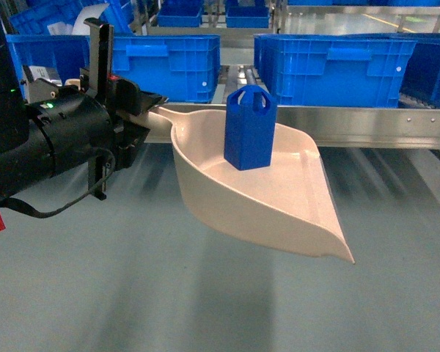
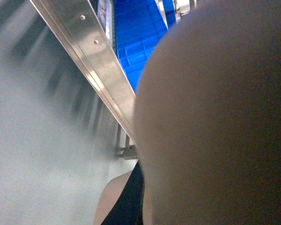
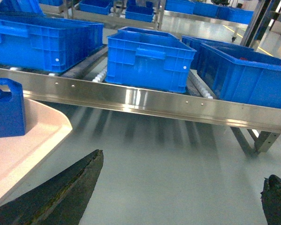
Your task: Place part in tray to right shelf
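Observation:
The blue part [image 1: 249,127] stands upright inside the beige tray [image 1: 279,202], which hangs in the air over the floor in front of the right shelf [image 1: 367,123]. My left gripper [image 1: 141,110] is shut on the tray's thin handle at the left. In the left wrist view the tray's underside [image 2: 215,122] fills the right half and hides the jaws. The right wrist view shows the part [image 3: 7,108] on the tray's edge [image 3: 33,140] at the left. My right gripper [image 3: 185,166] is open with nothing between its fingers, low beside the tray and facing the shelf rail [image 3: 145,101].
Large blue crates [image 1: 169,66] [image 1: 337,66] stand on the shelf's roller tracks behind the shiny rail; another crate [image 3: 147,58] faces the right wrist. A shelf leg [image 3: 257,140] stands at the right. Pale grey floor [image 1: 132,279] lies below the tray.

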Available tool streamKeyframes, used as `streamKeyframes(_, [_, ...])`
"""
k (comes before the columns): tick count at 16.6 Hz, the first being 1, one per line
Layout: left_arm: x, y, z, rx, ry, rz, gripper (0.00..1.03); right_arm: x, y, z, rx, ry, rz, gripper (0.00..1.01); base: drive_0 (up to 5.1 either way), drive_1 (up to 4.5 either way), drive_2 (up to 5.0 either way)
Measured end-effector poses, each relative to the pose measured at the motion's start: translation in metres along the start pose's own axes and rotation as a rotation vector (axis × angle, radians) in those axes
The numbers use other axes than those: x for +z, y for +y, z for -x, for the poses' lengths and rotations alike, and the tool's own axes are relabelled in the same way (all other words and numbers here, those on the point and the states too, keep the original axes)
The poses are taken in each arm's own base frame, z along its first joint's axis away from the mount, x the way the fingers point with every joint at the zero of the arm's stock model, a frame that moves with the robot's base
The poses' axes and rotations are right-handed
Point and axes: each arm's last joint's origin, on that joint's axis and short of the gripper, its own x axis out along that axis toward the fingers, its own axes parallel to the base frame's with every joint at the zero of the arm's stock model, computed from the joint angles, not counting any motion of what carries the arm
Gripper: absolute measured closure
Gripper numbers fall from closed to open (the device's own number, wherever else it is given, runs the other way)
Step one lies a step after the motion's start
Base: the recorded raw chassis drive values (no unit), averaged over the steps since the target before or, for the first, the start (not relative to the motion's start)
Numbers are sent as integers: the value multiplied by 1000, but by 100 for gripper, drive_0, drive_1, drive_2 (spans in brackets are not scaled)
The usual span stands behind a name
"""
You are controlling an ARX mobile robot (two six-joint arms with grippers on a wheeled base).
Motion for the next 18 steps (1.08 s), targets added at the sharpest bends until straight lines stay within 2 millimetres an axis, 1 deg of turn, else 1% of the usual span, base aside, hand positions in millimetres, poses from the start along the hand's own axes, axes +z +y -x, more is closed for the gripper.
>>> streamKeyframes(8, [0,0,0,5,1,-1,88,0,0,0,-1,3,1,3,47,466,-372])
streamKeyframes(13, [4,2,1,12,-21,-3,88,-1,0,0,1,6,2,3,69,492,-353])
streamKeyframes(18, [3,1,0,9,-14,-5,88,-1,0,-1,1,9,3,3,-13,410,-435])
